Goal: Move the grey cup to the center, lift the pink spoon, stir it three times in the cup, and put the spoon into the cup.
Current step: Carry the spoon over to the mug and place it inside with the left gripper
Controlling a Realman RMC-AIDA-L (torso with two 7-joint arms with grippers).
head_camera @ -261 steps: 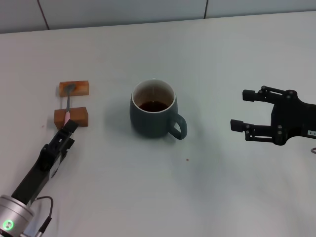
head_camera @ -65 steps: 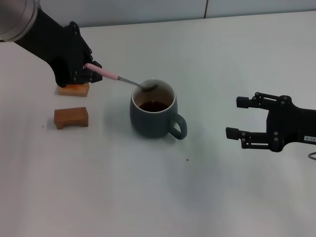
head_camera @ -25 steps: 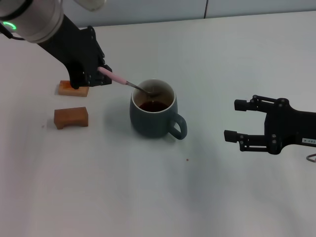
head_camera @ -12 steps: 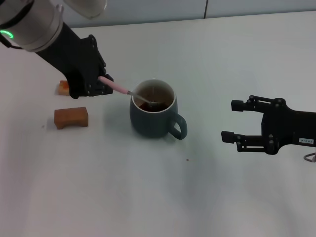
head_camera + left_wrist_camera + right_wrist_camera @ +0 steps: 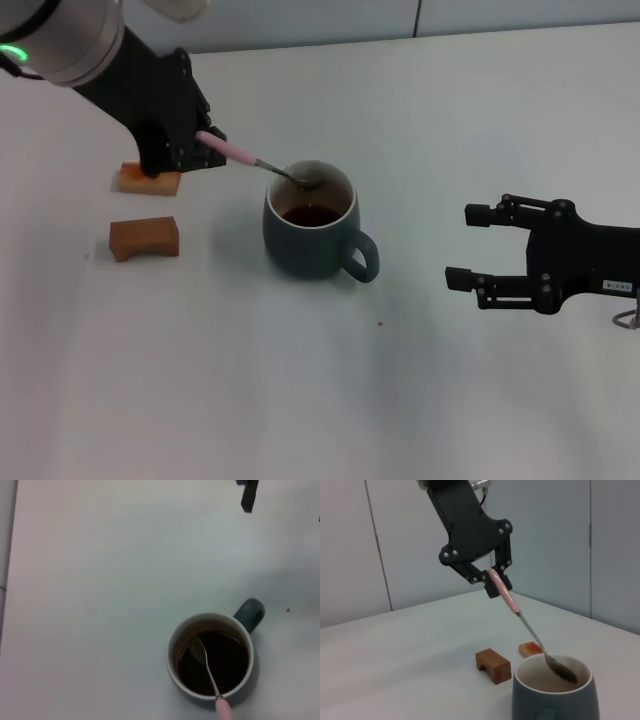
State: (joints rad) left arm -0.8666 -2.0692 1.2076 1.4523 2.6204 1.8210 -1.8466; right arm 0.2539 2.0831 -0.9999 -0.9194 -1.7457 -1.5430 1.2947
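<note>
The grey cup (image 5: pixel 308 240) stands mid-table with dark liquid in it, its handle toward my right gripper. My left gripper (image 5: pixel 196 152) is up at the cup's left and is shut on the pink spoon (image 5: pixel 232 152) by its handle. The spoon slants down, with its metal bowl inside the cup's mouth near the rim, over the liquid. The left wrist view shows the cup (image 5: pixel 173 672) from above with the spoon (image 5: pixel 208 669) in it. The right wrist view shows the cup (image 5: pixel 555 700), the spoon (image 5: pixel 506 596) and my left gripper (image 5: pixel 491 582). My right gripper (image 5: pixel 463 246) is open and empty at the cup's right.
Two small orange-brown wooden blocks lie left of the cup, one nearer (image 5: pixel 145 238) and one under my left arm (image 5: pixel 148 181). They also show in the right wrist view (image 5: pixel 493 666). A wall runs along the table's far edge.
The left gripper has risen and moved back a little, lifting the spoon's bowl from down in the liquid to near the cup's rim. The right gripper has crept slightly toward the cup.
</note>
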